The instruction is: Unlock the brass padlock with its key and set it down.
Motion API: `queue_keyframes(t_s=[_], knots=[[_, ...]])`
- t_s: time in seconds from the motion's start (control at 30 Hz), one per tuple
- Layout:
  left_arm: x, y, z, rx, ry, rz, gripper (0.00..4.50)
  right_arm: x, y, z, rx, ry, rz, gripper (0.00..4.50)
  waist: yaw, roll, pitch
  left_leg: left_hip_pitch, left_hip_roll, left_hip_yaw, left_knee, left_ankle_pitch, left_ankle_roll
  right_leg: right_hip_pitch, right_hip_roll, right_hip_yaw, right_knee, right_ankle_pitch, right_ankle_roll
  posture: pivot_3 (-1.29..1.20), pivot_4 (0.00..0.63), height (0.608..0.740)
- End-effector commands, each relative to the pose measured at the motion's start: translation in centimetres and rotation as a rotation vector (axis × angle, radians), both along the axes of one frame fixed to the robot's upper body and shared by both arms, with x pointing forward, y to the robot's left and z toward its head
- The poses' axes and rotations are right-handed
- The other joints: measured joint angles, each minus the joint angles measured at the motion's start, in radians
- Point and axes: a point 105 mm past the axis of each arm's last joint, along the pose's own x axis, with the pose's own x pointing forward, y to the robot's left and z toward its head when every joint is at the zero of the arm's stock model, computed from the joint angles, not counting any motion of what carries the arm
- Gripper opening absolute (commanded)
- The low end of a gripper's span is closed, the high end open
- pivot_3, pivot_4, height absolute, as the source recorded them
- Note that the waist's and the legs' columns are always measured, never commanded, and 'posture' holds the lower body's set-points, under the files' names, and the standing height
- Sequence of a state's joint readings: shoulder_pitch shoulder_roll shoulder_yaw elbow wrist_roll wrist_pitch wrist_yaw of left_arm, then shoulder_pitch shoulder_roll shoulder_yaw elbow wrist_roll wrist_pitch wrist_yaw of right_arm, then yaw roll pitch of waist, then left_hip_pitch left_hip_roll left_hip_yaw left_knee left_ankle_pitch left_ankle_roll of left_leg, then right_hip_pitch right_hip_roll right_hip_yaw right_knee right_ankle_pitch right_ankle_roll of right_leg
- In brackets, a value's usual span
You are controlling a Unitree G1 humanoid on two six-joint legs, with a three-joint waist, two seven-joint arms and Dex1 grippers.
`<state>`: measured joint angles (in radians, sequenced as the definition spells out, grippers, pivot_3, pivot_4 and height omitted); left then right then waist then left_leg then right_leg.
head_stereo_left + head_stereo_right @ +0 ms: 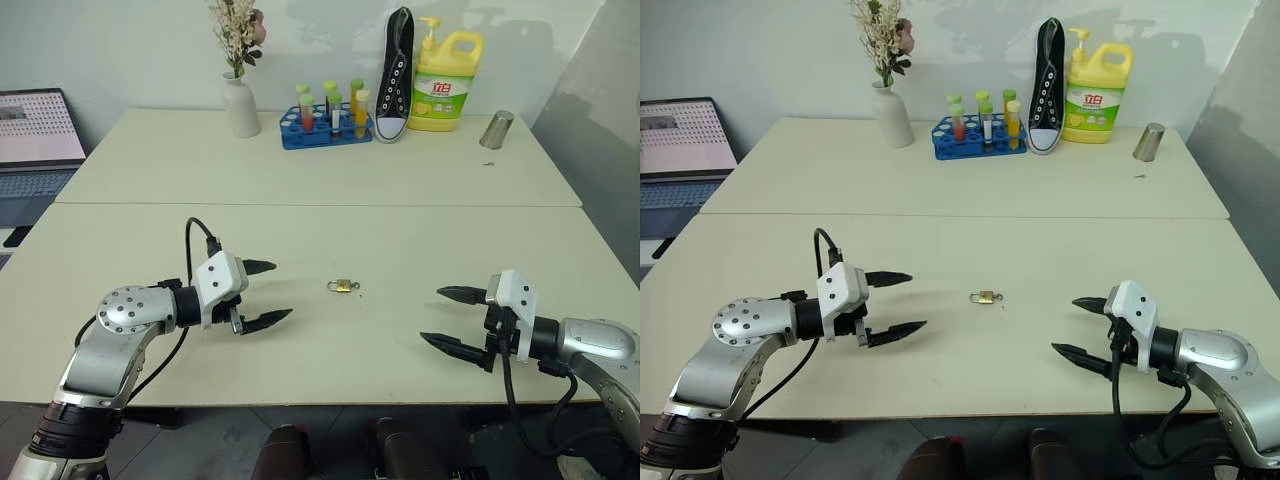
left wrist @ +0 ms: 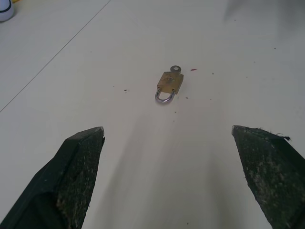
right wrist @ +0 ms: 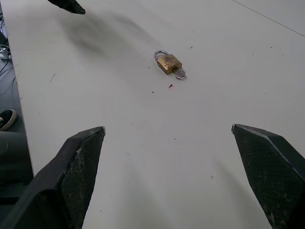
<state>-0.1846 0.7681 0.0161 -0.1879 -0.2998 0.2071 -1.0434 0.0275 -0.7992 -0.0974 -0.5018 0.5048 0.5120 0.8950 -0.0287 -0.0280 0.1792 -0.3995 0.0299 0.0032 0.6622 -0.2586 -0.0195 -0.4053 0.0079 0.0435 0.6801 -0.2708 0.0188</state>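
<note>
While brass padlock is lying keyed on tabletop, left claw and right claw are flanking it, fingers spread for approach.

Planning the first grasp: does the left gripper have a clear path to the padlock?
Probably yes: the left gripper is open and aimed at the padlock, with bare table between them.

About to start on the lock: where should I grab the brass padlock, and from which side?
Grip the brass padlock across its flat gold body, probably with the left gripper. It lies flat on the table, shackle end toward that open gripper, key sticking out toward the open right gripper. Pinching the body's narrow sides would likely leave the key free to turn.
</note>
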Motion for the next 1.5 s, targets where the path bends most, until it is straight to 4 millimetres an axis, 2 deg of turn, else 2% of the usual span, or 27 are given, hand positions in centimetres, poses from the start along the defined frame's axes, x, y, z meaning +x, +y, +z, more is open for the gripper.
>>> queue_keyframes(t_s=[0.03, 0.27, 0.5, 0.83, 1.1, 1.27, 1.5], knots=[[0.0, -1.0, 1.3, -0.022, -0.044, -0.038, 4.50, 0.2, 0.1, 1.0, 0.012, -0.053, 0.027, 4.46, 0.000, 0.000, 0.000, 0.000, 0.000, 0.000, 0.000, 0.000, 0.000, 0.000, 0.000, 0.000, 0.000, 0.000, 0.000, 0.00, 0.150, 0.740], [-0.1, -1.3, 1.1, -0.009, -0.041, -0.041, 4.50, 0.8, 0.6, 1.0, 0.041, -0.042, 0.010, 4.46, 0.000, 0.000, 0.000, 0.000, 0.000, 0.000, 0.000, 0.000, 0.000, 0.000, 0.000, 0.000, 0.000, 0.000, 0.000, 0.00, 0.150, 0.740], [-0.3, -1.6, 2.2, -0.093, 0.014, -0.085, 4.50, 1.5, 1.0, 1.4, 0.040, -0.064, -0.005, 4.46, 0.000, 0.000, 0.000, 0.000, 0.000, 0.000, 0.000, 0.000, 0.000, 0.000, 0.000, 0.000, 0.000, 0.000, 0.000, 0.00, 0.150, 0.740], [-0.2, -1.5, 1.3, -0.044, 0.023, -0.132, 4.50, 1.7, 1.7, 2.3, 0.075, -0.059, -0.005, 4.46, 0.000, 0.000, 0.000, 0.000, 0.000, 0.000, 0.000, 0.000, 0.000, 0.000, 0.001, 0.000, 0.000, 0.000, 0.000, 0.00, 0.150, 0.740], [2.0, -4.3, 0.5, 0.000, -0.019, -0.204, 4.50, 0.6, 2.5, 2.6, 0.064, -0.013, 0.014, 4.46, 0.005, 0.000, 0.000, -0.001, -0.001, 0.000, 0.001, 0.000, 0.000, 0.000, 0.003, 0.000, 0.000, 0.000, 0.000, 0.00, 0.150, 0.740], [3.5, -6.5, -1.1, 0.078, -0.017, -0.256, 4.50, 2.0, 2.2, 3.0, 0.070, -0.016, -0.139, 4.46, 0.003, 0.000, 0.000, -0.001, -0.001, 0.000, 0.001, 0.000, 0.000, 0.000, 0.004, 0.000, 0.000, 0.000, 0.000, 0.00, 0.150, 0.740], [5.8, -7.8, -2.9, 0.105, 0.028, -0.235, 4.50, 0.9, 2.6, 2.8, 0.077, 0.025, -0.150, 4.46, 0.001, 0.000, 0.000, -0.001, -0.001, -0.001, 0.001, 0.000, 0.000, 0.000, 0.005, 0.000, 0.000, 0.000, 0.000, 0.00, 0.150, 0.740]])
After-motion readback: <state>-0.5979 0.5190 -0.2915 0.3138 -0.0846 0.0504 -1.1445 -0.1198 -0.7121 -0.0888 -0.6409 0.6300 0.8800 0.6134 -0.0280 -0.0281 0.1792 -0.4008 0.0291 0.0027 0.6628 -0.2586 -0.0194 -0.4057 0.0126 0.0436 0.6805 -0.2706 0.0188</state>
